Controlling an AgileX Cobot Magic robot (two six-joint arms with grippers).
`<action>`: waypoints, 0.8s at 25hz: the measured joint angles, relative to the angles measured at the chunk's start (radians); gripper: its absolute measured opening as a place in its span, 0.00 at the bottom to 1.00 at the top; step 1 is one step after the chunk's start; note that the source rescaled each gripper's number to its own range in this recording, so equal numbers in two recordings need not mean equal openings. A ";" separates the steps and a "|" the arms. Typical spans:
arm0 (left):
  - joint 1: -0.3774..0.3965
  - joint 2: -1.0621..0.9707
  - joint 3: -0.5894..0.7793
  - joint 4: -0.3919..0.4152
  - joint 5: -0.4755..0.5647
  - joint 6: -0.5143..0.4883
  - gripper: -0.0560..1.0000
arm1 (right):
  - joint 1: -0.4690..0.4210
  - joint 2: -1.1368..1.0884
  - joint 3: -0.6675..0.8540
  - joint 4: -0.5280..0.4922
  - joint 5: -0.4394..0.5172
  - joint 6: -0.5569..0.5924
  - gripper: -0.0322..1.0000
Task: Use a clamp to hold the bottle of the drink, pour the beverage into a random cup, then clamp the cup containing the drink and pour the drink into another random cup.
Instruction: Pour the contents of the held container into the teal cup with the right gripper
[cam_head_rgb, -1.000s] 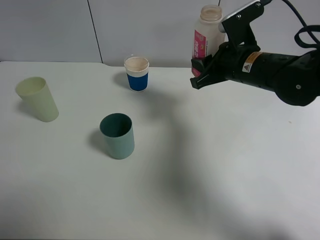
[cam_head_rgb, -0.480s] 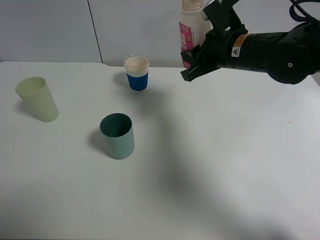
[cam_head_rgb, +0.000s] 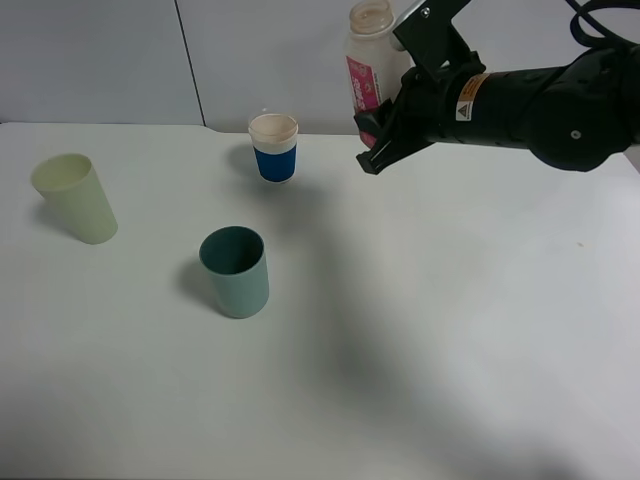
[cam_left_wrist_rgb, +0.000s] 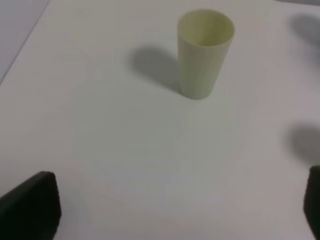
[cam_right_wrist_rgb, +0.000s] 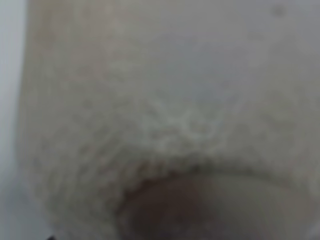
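Now the right hand (cam_head_rgb: 375, 140) grips the bottle (cam_head_rgb: 372, 55), roughly upright in the air, well apart from the teal cup (cam_head_rgb: 235, 272). Pouring comes next, likely: carry it over that cup, then tilt.

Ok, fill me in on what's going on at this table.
The right gripper is shut on the bottle, holding it roughly upright, apparently clear of the table at the back. The teal cup, the blue-banded white cup and the pale yellow-green cup stand untouched. The left gripper hangs open and empty.
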 joint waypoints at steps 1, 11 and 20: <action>0.000 0.000 0.000 0.000 0.000 0.000 0.93 | 0.002 0.000 0.000 -0.001 0.000 0.000 0.03; 0.000 0.000 0.000 -0.001 0.000 -0.001 0.93 | 0.021 0.000 0.000 -0.023 -0.003 0.000 0.03; 0.000 0.000 0.000 -0.001 0.000 0.000 0.93 | 0.034 0.000 0.000 -0.031 -0.004 0.000 0.03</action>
